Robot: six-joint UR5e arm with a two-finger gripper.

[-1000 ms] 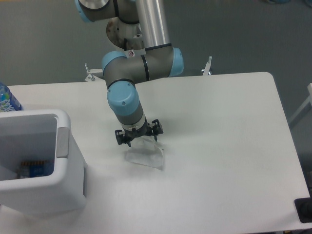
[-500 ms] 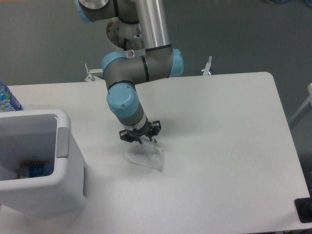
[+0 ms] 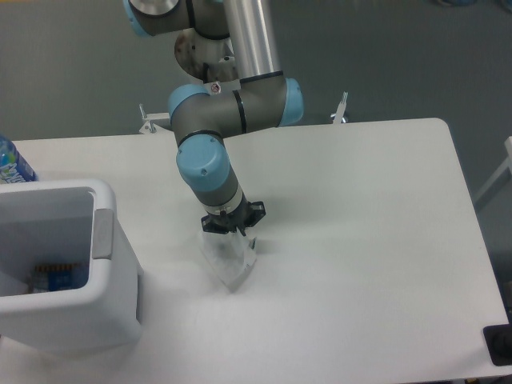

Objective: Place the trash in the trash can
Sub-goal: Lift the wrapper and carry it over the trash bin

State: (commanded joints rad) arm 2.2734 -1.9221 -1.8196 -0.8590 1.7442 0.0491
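Observation:
A crumpled clear-whitish plastic wrapper (image 3: 227, 258), one piece of the trash, hangs just above the white table near its middle. My gripper (image 3: 232, 230) is shut on the wrapper's top edge. The white trash can (image 3: 108, 264) stands at the front left corner, well left of the gripper. Inside it lies the crushed bottle with its blue-and-red label (image 3: 54, 277).
An uncrushed bottle with a bright blue label (image 3: 11, 163) stands at the far left edge, behind the bin. A black block (image 3: 499, 344) sits at the table's front right corner. Two metal clamps (image 3: 149, 122) (image 3: 342, 106) stick up along the back edge.
The gripper's fingers have closed on the wrapper. The wrapper has bunched up and lifted from lying flat on the table.

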